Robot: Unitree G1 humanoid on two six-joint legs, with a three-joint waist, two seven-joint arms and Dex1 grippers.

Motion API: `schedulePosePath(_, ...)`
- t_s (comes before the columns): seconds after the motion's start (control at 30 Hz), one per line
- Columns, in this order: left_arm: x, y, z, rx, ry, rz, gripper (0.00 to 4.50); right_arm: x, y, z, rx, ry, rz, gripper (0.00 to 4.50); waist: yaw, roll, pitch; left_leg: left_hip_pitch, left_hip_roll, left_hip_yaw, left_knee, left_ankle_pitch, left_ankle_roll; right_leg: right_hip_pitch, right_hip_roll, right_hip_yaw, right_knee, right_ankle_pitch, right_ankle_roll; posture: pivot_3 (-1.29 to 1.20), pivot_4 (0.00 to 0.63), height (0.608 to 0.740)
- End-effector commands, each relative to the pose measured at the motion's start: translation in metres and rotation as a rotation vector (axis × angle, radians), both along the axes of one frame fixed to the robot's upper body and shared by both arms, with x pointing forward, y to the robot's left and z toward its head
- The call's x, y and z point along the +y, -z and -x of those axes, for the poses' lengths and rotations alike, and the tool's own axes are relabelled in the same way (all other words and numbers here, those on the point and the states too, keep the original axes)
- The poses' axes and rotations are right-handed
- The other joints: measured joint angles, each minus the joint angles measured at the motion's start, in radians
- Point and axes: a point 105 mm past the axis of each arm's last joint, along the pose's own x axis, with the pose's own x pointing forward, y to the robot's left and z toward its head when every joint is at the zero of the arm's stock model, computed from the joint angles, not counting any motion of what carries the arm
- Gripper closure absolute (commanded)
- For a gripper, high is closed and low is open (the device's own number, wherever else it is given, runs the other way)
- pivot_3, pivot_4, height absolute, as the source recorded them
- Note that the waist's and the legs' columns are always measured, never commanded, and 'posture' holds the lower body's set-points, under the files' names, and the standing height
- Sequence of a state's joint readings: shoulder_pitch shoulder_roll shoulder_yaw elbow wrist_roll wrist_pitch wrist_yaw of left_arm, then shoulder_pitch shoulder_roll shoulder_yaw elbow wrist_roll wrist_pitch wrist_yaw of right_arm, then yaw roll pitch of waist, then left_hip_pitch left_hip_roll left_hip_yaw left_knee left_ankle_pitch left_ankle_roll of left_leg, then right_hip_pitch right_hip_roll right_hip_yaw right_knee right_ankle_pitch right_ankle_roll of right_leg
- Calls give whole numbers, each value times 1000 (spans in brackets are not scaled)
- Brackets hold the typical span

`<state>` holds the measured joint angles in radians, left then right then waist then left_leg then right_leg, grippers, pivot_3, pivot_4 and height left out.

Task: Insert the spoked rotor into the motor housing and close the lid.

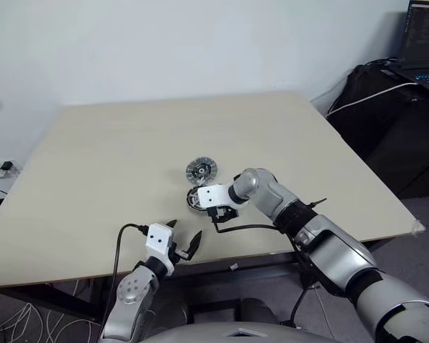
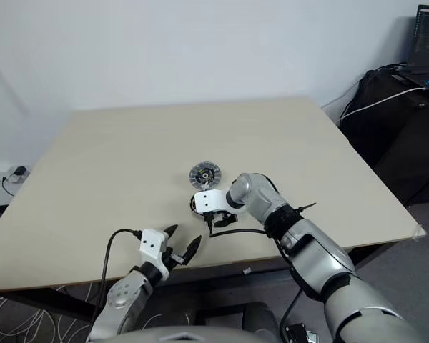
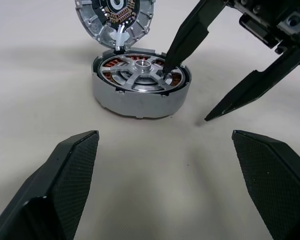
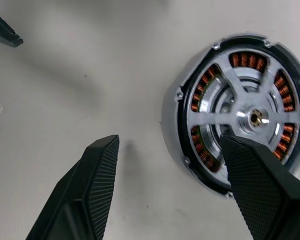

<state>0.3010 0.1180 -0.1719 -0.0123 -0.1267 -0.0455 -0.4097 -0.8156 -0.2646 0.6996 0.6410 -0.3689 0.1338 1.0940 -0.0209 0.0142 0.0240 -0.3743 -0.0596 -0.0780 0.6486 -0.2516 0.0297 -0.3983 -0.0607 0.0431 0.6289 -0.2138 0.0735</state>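
Two black-fingered grippers work over a pale beige table (image 1: 93, 164). The round grey metal motor housing (image 3: 140, 97) sits on the tabletop, and the silver spoked rotor (image 3: 141, 74) lies seated inside it, copper coils showing between its spokes. The round grey lid (image 3: 116, 17), hinged to the housing's far side, stands open with its dark inner face exposed. The right gripper (image 3: 192, 92) is partly open and holds nothing; one fingertip rests on the rotor, the other is off beside the housing. The left gripper (image 1: 183, 238) hovers near the table's front edge, fully spread and empty.
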Motion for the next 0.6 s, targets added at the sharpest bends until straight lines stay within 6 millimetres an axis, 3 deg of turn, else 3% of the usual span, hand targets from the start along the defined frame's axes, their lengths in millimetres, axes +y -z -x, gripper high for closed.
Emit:
schedulePosePath(0.03,-2,-13,-4,-47,0,15,0,6,-13,-9,-45,-23,-3,1035,0,0,0,0,0,0,0,0,0,0,0,0,0,0,0,0,0,740)
schedulePosePath(0.1,-2,-12,-4,-46,-3,16,0,6,-11,-9,-44,-22,3,1035,0,0,0,0,0,0,0,0,0,0,0,0,0,0,0,0,0,740)
schedulePosePath(0.2,-2,-12,-4,-44,-7,18,0,6,-9,-11,-45,-21,12,1643,-2,0,0,0,0,0,0,0,0,0,0,0,0,0,0,0,0,740)
schedulePosePath(0.5,-2,-11,-3,-35,-15,31,0,5,-10,-15,-60,-13,20,4357,-3,1,0,2,0,0,0,-1,-2,1,0,0,1,0,-1,0,0,740)
schedulePosePath(0.6,-2,-10,-3,-34,-16,32,0,5,-10,-15,-60,-9,14,4382,-3,1,0,2,0,0,0,0,-2,1,0,0,1,-1,-3,0,0,740)
